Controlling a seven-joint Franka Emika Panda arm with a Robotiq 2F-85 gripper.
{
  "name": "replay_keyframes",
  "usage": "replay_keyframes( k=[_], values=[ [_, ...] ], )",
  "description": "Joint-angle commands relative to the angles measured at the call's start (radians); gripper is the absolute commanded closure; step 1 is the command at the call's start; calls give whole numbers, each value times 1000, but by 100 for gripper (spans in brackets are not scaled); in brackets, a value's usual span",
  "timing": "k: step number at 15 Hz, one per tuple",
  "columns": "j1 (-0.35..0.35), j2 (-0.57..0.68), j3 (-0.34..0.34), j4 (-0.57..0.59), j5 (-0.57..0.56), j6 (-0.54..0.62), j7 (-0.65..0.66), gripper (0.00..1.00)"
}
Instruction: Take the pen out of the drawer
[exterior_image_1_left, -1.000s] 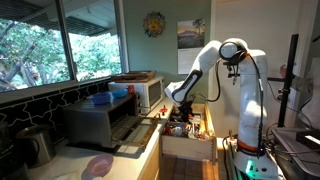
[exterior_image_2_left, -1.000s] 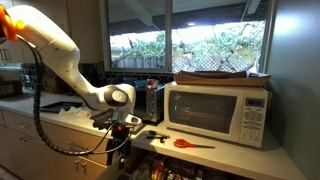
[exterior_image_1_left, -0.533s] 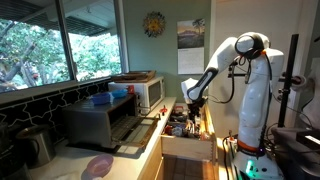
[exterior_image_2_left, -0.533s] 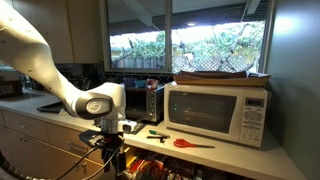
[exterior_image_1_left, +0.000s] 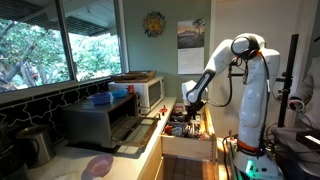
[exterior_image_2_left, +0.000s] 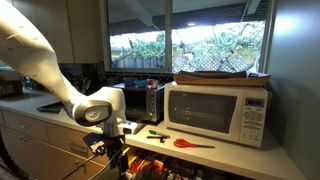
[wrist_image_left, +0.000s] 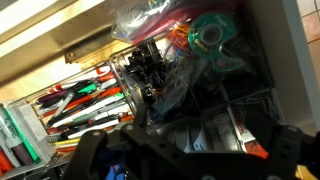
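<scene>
Above the open drawer (exterior_image_1_left: 188, 148) hovers the end effector (exterior_image_1_left: 192, 105); its jaws are apart. Pens (wrist_image_left: 85, 100) lie inside amid clutter, at nine o'clock in wrist view.

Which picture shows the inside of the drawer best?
The wrist view: it looks right into the drawer, with pens close up. In both exterior views the drawer looks small and its clutter is blurry.
</scene>
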Motion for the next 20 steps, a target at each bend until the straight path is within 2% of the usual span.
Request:
replay_keyframes(
  k=[1, 4, 6, 7, 8, 12, 15, 20],
  values=[
    [-9, 160, -1, 21, 25, 112, 30, 0],
    [-18, 256, -22, 43, 25, 142, 53, 0],
    [-25, 321, -36, 52, 51, 245, 56, 0],
    [-41, 295, -12, 41, 174, 242, -31, 0],
    [-8, 271, -40, 30, 70, 210, 32, 0],
    [-4, 282, -40, 36, 85, 218, 18, 0],
    [15, 333, -57, 59, 42, 234, 78, 0],
    [-17, 339, -77, 72, 108, 292, 69, 0]
  ],
)
